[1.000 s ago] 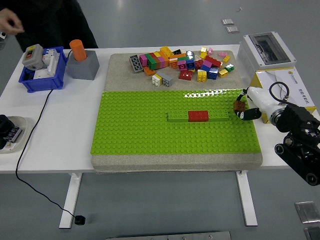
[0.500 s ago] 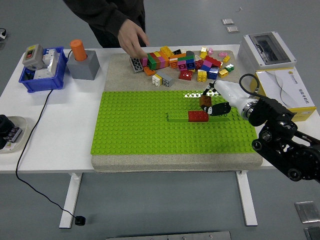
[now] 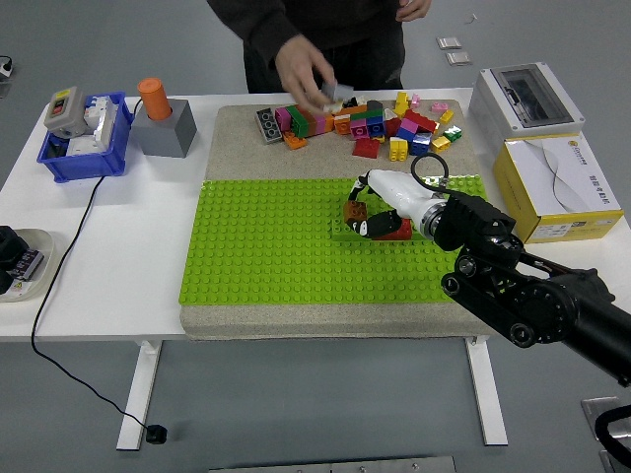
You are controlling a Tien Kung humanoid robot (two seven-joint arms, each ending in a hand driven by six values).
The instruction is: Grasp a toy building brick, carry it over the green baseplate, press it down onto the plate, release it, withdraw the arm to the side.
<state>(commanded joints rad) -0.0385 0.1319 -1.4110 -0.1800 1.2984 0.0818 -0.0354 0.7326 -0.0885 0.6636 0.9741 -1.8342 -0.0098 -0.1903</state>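
Note:
My right hand (image 3: 363, 215) holds a brown brick (image 3: 354, 212) just above the green baseplate (image 3: 266, 256), at the left end of a row of green and red bricks (image 3: 394, 230) pressed onto the plate. Its mostly black fingers (image 3: 389, 187) curl round the brick. The right arm comes in from the lower right. A heap of loose coloured bricks (image 3: 365, 123) lies on the beige mat behind the plate. A person's hand (image 3: 308, 71) lifts a grey and white brick (image 3: 331, 92) above the heap. My left hand is out of view.
A blue bin (image 3: 84, 148) with a grey switch box stands far left. A grey block with an orange cylinder (image 3: 161, 120) stands beside it. A white electrical box (image 3: 523, 99) and a yellow-white carton (image 3: 552, 187) stand at the right. A black cable (image 3: 59, 286) crosses the left table.
My right hand has carried the brown brick leftward over the plate, from the right edge to the left end of the brick row. The person has reached in and picked a brick from the heap.

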